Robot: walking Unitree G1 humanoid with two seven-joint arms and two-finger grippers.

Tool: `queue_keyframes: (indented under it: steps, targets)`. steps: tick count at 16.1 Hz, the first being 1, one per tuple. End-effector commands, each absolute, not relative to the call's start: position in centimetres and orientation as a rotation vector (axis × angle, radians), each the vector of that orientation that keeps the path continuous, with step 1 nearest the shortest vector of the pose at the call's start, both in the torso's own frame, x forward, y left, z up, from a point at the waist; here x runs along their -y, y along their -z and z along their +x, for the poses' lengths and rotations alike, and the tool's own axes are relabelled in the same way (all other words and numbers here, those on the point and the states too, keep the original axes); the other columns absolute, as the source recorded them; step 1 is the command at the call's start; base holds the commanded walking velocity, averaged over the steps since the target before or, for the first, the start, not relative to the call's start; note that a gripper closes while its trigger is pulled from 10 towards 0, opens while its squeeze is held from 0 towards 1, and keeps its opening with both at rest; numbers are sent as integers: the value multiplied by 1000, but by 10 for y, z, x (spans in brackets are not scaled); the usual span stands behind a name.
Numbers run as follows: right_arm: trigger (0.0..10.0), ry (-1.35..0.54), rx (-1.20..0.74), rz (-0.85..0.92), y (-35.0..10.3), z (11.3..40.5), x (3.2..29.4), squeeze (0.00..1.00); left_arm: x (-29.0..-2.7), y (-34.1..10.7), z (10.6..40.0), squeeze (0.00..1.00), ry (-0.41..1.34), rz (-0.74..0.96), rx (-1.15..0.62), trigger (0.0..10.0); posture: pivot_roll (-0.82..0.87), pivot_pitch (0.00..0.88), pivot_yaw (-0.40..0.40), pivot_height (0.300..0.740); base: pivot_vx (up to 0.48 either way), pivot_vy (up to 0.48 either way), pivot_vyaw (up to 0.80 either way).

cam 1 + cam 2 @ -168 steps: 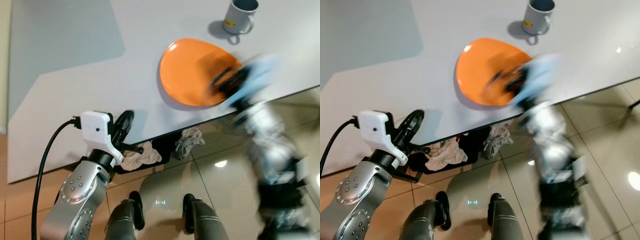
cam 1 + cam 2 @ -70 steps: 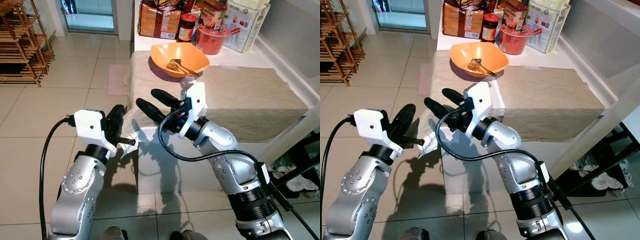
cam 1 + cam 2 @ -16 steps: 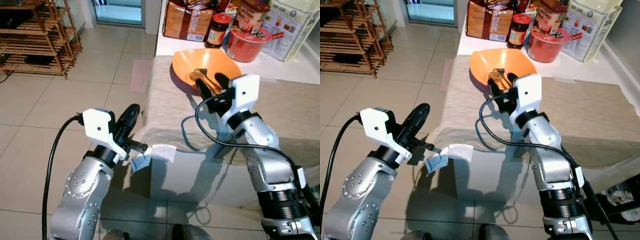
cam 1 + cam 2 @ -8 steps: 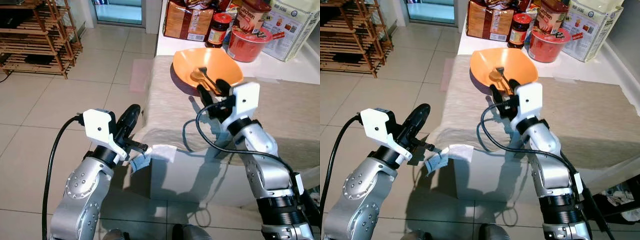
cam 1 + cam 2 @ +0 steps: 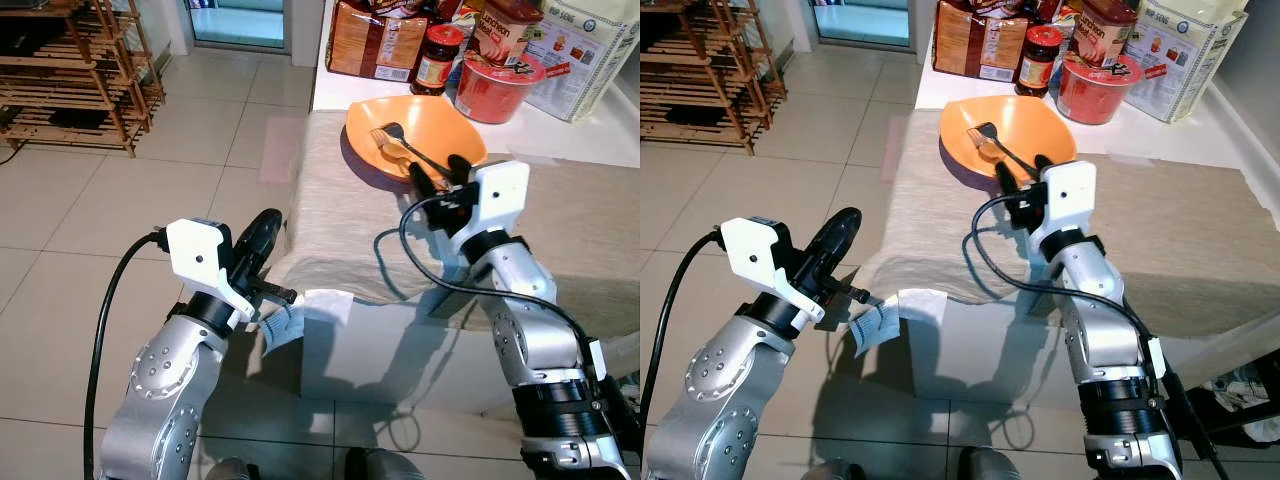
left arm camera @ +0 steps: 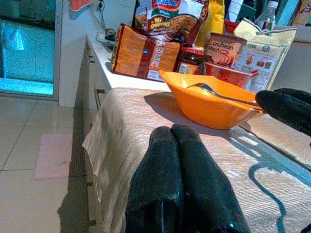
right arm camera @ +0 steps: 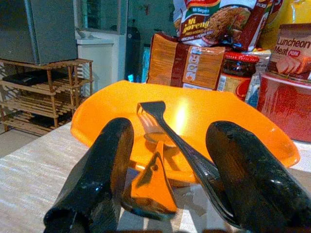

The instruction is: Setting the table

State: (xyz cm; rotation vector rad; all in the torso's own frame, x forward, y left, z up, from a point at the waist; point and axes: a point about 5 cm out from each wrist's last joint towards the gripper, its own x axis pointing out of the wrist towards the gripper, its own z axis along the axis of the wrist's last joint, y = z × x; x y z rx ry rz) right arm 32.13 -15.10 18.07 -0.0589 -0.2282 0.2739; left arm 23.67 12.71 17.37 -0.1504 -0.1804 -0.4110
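Up at the far end of the cloth-covered counter sits the orange bowl, near the counter's far left corner, with a fork and a dark spoon lying inside it, their handles running toward the near rim. Right at that near rim is the right gripper, its two black fingers spread apart with the cutlery handles showing in the gap between them; the right wrist view looks straight into the bowl, and whether the fingers touch the handles cannot be told. Behind the bowl, along the white back ledge, stand a brown snack pack, a jar with a red lid, a luncheon meat tin, a red pot and a white bag. Off the counter's left edge, over the tiled floor, the left gripper has its fingers pressed together, with a crumpled pale rag just beside it. Further left stands a wooden rack.
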Motion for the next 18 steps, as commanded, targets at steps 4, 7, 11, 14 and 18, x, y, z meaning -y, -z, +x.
queue_keyframes:
  steps: [4,7,11,14,18]
  targets:
    - [10000,-266,323,-55,-215,331,153,0,-124,-178,233,0,429,-162,195,10000,-55,136,-35,740,0,0,0]
    - [10000,-303,437,-9,-260,341,149,0,-125,-177,234,0,422,-166,194,10000,-59,134,-36,740,0,0,0]
    - [10000,-305,323,-76,-290,372,124,0,-120,-178,233,0,425,-175,196,10000,-61,146,-46,740,0,0,0]
    - [10000,-275,129,-145,-297,394,112,0,-117,-173,227,0,418,-187,173,10000,-53,171,-56,740,0,0,0]
    - [10000,-214,-93,-146,-292,402,134,0,-119,-172,221,0,400,-194,159,10000,-44,192,-70,740,0,0,0]
